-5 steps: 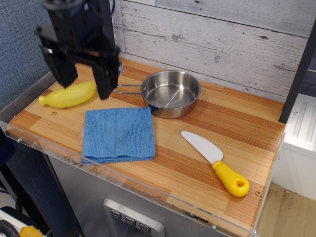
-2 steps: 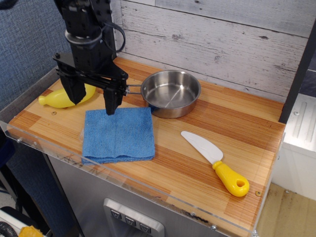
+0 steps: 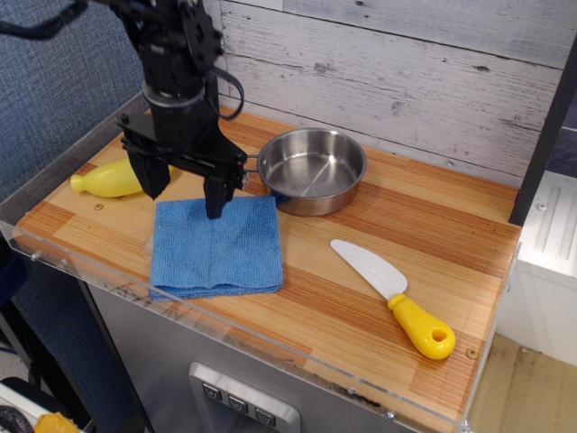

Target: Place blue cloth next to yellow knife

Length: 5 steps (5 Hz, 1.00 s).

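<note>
The blue cloth (image 3: 216, 248) lies flat and folded on the wooden table, left of centre near the front edge. The yellow knife (image 3: 395, 298) lies to its right, white blade pointing back-left, yellow handle toward the front right corner. My black gripper (image 3: 185, 194) hangs open and empty over the cloth's back edge. One finger (image 3: 216, 198) is just above the back of the cloth. The other finger (image 3: 151, 179) is beside the cloth's back left corner. I cannot tell whether the fingertips touch the cloth.
A steel pan (image 3: 312, 170) stands right behind the cloth, its handle pointing left toward the gripper. A yellow banana-shaped toy (image 3: 110, 179) lies at the back left, partly behind the gripper. A clear plastic lip (image 3: 270, 347) runs along the table's front edge.
The gripper has come down and moved right, from above the banana toy to the cloth's back edge. Cloth, knife and pan have not moved.
</note>
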Each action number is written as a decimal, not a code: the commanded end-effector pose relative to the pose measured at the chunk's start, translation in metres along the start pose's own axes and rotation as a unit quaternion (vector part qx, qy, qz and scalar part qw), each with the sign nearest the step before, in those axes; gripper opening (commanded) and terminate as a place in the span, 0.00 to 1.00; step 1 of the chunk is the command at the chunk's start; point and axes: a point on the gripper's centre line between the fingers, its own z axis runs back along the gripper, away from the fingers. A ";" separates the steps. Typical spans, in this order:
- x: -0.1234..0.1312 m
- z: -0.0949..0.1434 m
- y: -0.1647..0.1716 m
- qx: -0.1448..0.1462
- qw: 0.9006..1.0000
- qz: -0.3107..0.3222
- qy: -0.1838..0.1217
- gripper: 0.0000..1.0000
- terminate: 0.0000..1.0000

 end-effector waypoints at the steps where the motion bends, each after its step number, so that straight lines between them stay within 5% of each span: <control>1: 0.008 -0.013 -0.021 -0.008 1.000 -0.017 -0.016 1.00 0.00; 5: -0.012 -0.045 -0.039 -0.024 0.999 -0.024 0.027 1.00 0.00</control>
